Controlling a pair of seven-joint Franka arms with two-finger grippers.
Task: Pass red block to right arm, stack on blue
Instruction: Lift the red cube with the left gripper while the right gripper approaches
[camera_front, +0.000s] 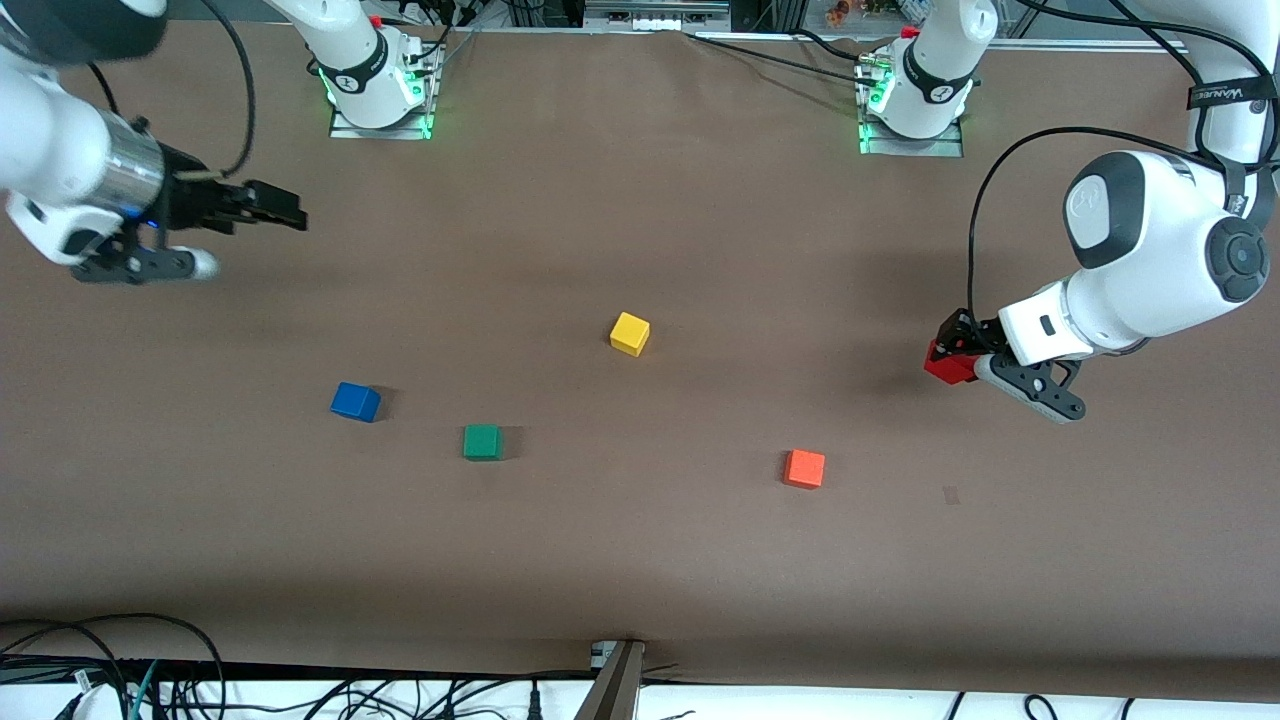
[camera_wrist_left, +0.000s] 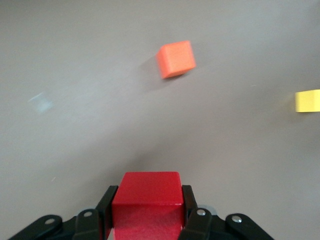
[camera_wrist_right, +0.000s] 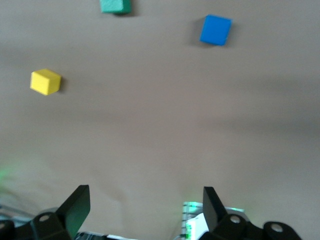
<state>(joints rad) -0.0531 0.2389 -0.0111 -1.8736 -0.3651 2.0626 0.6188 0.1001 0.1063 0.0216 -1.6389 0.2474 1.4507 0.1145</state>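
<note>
Left hand (camera_front: 950, 352) is clamped on the red block (camera_front: 948, 366), one finger (camera_wrist_left: 106, 207) on each side of it, and carries it above bare table (camera_front: 640, 560) at the left arm's end. Below and ahead of this hand lies the orange-red cube (camera_front: 804, 468), with the yellow cube (camera_front: 630, 333) farther out toward the table's middle. Right hand (camera_front: 270, 210) hangs in the air at the right arm's end, its fingers spread wide and empty, well apart from the left hand. The blue cube (camera_front: 355, 402) rests on the table ahead of the right hand, the green cube (camera_front: 482, 442) just past it. By my reading, the pickup is done; the handover between hands and the stacking on blue are both left.
</note>
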